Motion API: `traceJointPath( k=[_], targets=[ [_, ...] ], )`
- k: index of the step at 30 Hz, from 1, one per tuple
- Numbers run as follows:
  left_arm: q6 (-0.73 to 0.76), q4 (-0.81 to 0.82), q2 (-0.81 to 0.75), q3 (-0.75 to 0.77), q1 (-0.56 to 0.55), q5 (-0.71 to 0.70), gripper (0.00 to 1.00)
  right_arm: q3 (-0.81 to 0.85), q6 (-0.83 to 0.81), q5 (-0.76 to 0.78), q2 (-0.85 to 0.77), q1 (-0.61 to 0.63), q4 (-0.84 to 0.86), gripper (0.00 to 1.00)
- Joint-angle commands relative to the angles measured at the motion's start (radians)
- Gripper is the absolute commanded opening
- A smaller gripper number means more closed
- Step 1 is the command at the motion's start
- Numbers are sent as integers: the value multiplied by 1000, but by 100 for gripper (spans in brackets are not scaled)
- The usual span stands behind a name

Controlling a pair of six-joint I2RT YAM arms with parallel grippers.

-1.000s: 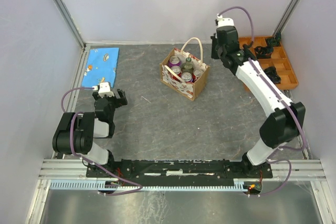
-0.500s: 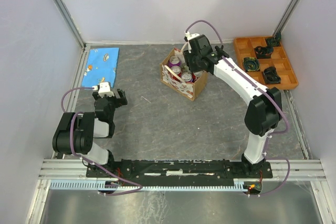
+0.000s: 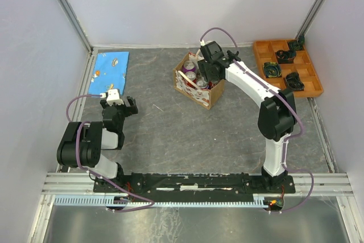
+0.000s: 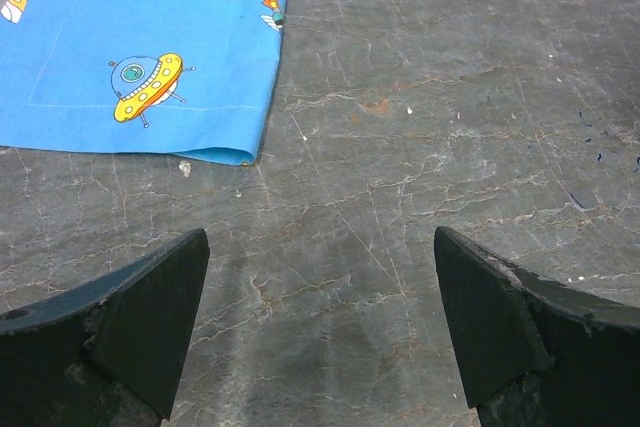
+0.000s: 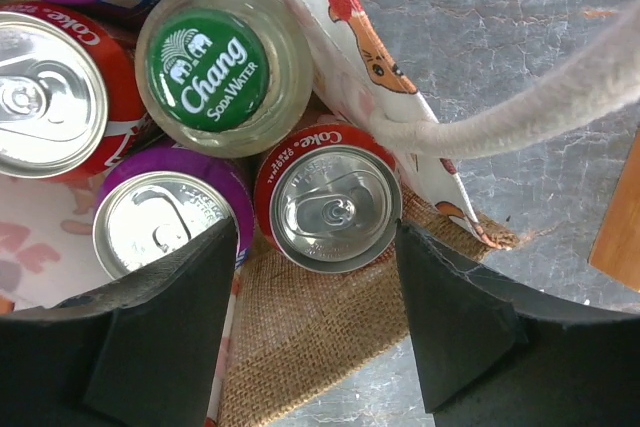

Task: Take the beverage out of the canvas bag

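Grey table (image 3: 170,135); right claw (image 5: 315,247) spread above Coke can (image 5: 336,209) beside Chang Soda Water cap (image 5: 210,69).

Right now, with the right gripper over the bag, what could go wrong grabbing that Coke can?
The Coke can is packed beside a purple can and the Chang soda water bottle, so the right gripper may land a finger on a neighbour. The cream handle loops close to the other finger and could snag. The canvas bag looks light and may lift with the can.
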Motion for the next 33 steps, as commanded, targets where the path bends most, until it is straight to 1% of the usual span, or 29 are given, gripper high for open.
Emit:
traceJointPath(
  k=[1,11,13,18,22,27,33],
  targets=[
    [64,37,-11,24,-6,-23,99,50,27,92,13,-3,-22,73],
    [64,37,-10,25,-5,-23,99,38,66,212,1,-13,-37,73],
    [64,38,-10,25,-6,-24,99,26,90,208,-11,-24,-36,73],
    [64,37,-10,25,-6,-23,99,-32,169,134,-70,-57,27,72],
    [65,37,-10,25,-7,-23,99,-53,202,134,-104,-62,65,72],
    [64,37,-11,25,-6,-23,99,-36,199,150,-89,-67,55,72],
    [64,37,-11,24,-5,-23,99,-21,190,108,-46,-69,30,72]
  ],
)
